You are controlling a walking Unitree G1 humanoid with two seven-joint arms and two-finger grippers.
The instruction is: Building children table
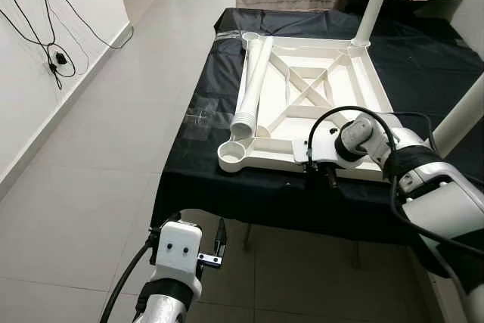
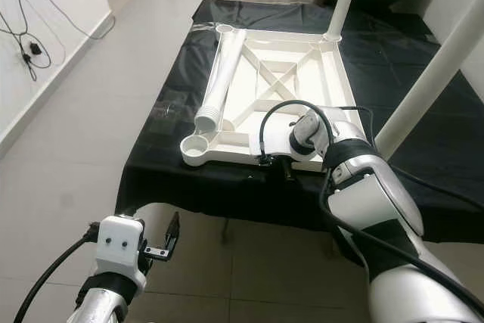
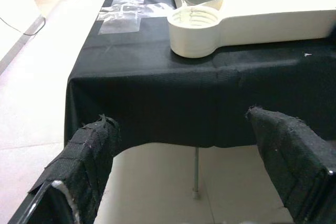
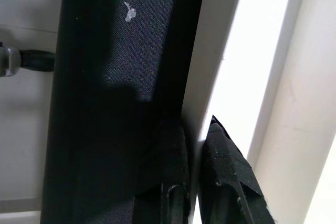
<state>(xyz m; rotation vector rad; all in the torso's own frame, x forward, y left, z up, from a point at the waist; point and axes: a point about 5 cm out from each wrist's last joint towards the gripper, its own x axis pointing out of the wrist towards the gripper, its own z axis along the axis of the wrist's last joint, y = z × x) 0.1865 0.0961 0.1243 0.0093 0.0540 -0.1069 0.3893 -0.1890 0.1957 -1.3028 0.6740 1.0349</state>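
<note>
White tabletop [image 1: 302, 96] lies upside down on my black worktop [image 1: 423, 73], two legs [image 1: 372, 5] standing on its right, one leg [image 1: 253, 85] loose, near-left socket [image 1: 234, 153] empty; my right hand [image 1: 319, 174] pinches its near rim, left hand [image 1: 219, 243] wide below.

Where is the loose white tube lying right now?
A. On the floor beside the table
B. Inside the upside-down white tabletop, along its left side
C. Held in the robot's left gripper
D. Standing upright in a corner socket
B: the loose tube lies flat within the tabletop frame, along its left edge, while the left gripper hangs open below the table edge and the right gripper pinches the tabletop's near rim.
</note>
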